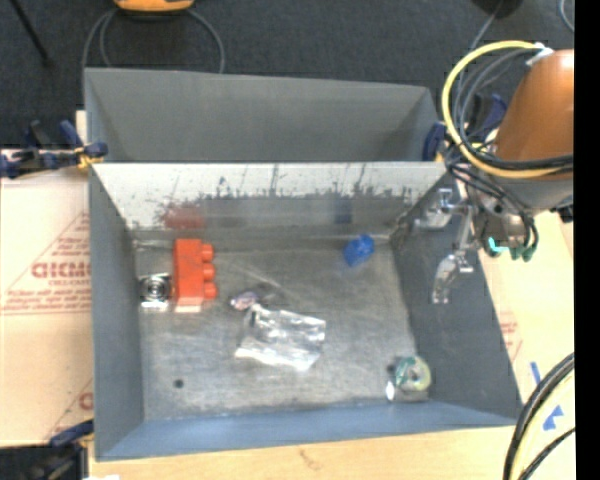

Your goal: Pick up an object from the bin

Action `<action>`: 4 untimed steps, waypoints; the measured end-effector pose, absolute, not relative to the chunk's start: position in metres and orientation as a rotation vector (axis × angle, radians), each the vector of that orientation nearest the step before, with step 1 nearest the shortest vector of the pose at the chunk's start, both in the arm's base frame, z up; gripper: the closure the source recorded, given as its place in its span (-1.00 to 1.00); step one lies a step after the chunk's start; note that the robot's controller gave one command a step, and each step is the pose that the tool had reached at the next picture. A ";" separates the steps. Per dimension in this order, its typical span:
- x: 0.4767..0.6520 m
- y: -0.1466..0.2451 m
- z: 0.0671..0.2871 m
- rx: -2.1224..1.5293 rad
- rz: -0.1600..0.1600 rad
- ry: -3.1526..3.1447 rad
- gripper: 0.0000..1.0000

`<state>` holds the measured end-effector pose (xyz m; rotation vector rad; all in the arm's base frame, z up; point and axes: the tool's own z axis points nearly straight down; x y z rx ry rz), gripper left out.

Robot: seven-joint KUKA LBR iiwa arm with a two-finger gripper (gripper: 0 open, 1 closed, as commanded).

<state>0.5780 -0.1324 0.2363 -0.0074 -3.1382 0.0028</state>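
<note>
In the front right corner of the bin point(280, 436) lies a small green-and-white round thing point(412, 375); farther in are a crumpled clear bag point(280, 338) at mid-floor and an orange block point(192, 273) at left. By the back wall sits a small blue piece point(357, 251), and to its right the end effector point(446, 280) hangs over the sloping right wall (how far open it is cannot be told).

front-left corner: wide open
left side: red block point(193, 273), metal ring point(155, 290) blocking
centre: clear bag point(280, 336)
front-right corner: greenish lump point(411, 375)
</note>
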 end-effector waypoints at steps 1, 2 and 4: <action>0.641 -0.116 0.072 -0.223 -0.002 -3.145 -1.00; 0.634 -0.089 0.102 -0.383 -0.003 -3.125 -1.00; 0.650 -0.077 0.075 -1.048 -0.004 -2.968 -1.00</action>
